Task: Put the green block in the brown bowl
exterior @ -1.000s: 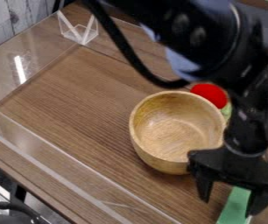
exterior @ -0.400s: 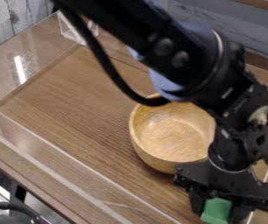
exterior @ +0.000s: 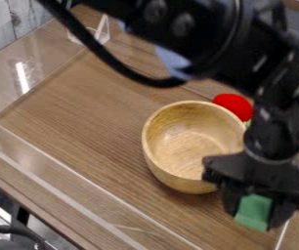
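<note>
The green block point(exterior: 253, 212) shows as a short green piece between the black fingers of my gripper point(exterior: 255, 205), just right of and in front of the brown bowl point(exterior: 192, 146). The gripper points down and is shut on the block, which looks lifted off the table. The arm hides most of the block. The bowl is round, light wood, and has nothing in it.
A red round object point(exterior: 232, 103) sits behind the bowl's far right rim. The wooden tabletop point(exterior: 87, 112) is fenced by low clear plastic walls point(exterior: 28, 68) at the left and front. The dark arm point(exterior: 204, 39) crosses the upper right of the view.
The block lay flat on the table under the open fingers a second ago. The fingers have since closed on it and the gripper has risen slightly with it.
</note>
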`<state>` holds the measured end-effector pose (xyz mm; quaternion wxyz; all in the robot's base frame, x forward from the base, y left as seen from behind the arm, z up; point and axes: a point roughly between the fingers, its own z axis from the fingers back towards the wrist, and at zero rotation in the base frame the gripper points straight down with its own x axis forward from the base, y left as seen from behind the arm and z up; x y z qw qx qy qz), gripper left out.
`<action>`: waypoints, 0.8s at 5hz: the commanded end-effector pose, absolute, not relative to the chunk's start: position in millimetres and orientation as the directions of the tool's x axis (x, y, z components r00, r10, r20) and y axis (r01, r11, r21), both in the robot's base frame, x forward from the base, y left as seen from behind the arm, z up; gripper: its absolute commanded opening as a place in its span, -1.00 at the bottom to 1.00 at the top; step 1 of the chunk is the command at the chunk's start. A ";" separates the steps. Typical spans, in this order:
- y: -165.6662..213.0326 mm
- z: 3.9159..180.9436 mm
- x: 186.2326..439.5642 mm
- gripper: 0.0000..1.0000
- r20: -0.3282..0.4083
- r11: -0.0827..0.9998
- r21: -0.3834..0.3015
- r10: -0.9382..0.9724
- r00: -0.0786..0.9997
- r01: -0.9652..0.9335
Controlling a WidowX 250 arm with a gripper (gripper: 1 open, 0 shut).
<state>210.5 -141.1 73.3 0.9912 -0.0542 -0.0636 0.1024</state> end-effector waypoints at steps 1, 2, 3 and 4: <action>-118.5 112.4 224.5 -1.00 0.192 0.950 -0.162 0.295 0.936 -0.266; -78.5 122.7 235.0 -1.00 0.203 0.914 -0.171 0.398 0.895 -0.368; -59.6 125.0 244.9 -1.00 0.206 0.880 -0.178 0.471 0.858 -0.441; -68.4 119.0 259.2 1.00 0.207 0.870 -0.192 0.487 0.848 -0.453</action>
